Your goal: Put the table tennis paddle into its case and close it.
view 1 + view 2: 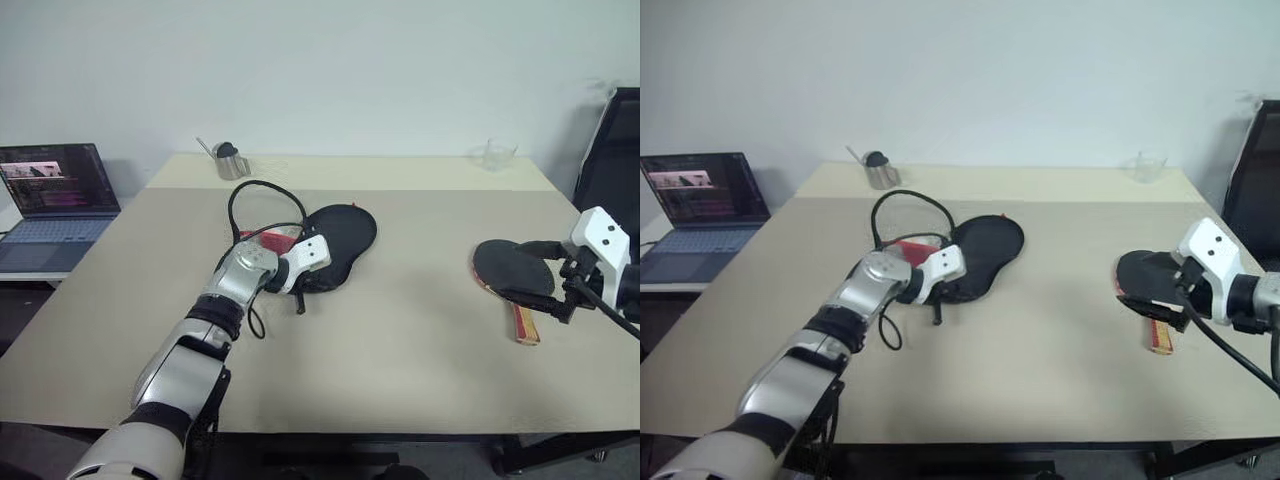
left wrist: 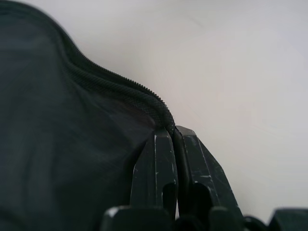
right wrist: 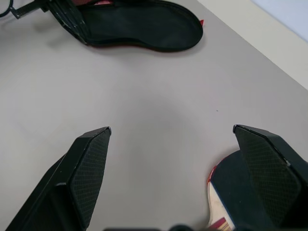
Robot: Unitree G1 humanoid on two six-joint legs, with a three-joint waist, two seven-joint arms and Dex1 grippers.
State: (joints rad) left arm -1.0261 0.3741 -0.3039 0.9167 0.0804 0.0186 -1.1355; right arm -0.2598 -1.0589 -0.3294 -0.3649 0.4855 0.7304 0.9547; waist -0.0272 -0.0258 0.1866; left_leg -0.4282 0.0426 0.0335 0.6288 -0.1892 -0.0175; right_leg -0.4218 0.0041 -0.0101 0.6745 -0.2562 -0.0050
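The table (image 1: 400,330) is where all of it sits. My case (image 1: 340,240) lies flat near the middle, toward the far left, and my left pincer (image 2: 174,139) is pressed together on its zippered edge, pinching the fabric there. The table tennis paddle (image 1: 512,272) rests well apart on the right side, still outside the case. My right pincer (image 3: 171,163) is spread wide just above the paddle, gripping nothing. So I judge little is done: the case is open, but the paddle must be carried over, slid in, then zipped.
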